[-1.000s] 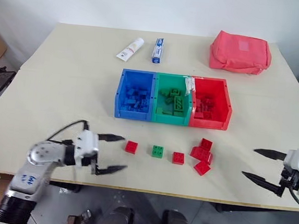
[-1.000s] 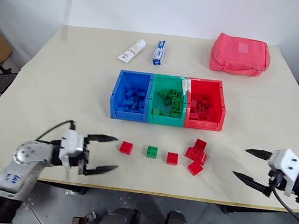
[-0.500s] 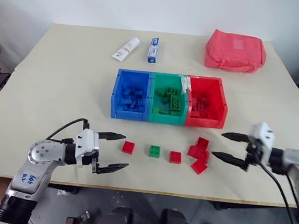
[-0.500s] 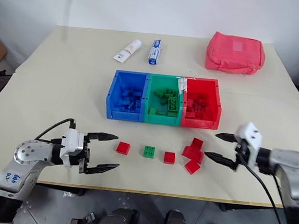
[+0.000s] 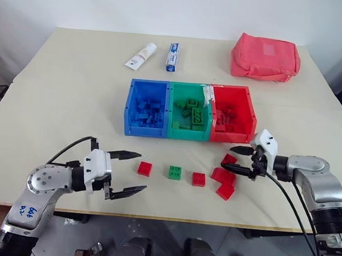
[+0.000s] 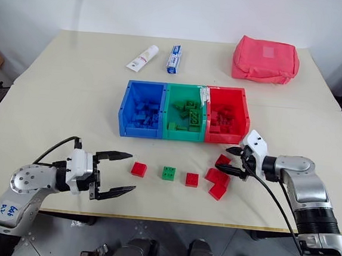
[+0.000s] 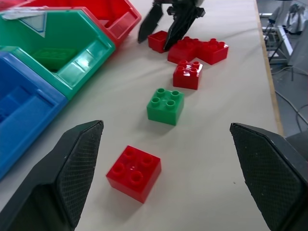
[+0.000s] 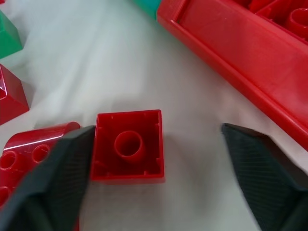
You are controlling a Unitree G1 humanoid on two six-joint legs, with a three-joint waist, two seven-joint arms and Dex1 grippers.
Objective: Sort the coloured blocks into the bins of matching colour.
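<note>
Three joined bins stand mid-table: blue (image 5: pixel 144 108), green (image 5: pixel 189 111) and red (image 5: pixel 232 114), each holding blocks of its own colour. Loose blocks lie in a row in front: a red one (image 5: pixel 145 168), a green one (image 5: pixel 175 173), a red one (image 5: pixel 199 179) and a red cluster (image 5: pixel 225 183). Another red block (image 8: pixel 128 144) lies upside down between the fingers of my right gripper (image 5: pixel 233 159). One finger touches it, the other stands apart. My left gripper (image 5: pixel 142 172) is open, its fingers (image 7: pixel 72 168) just short of the leftmost red block (image 7: pixel 134 172).
A white tube (image 5: pixel 141 55) and a blue-and-white tube (image 5: pixel 172 56) lie at the back of the table. A pinkish-red fabric pouch (image 5: pixel 265 57) sits at the back right. The table's front edge runs just below the loose blocks.
My right gripper has swung in from the table's right edge to the red block in front of the red bin, and its jaws have narrowed. The left gripper has stayed put.
</note>
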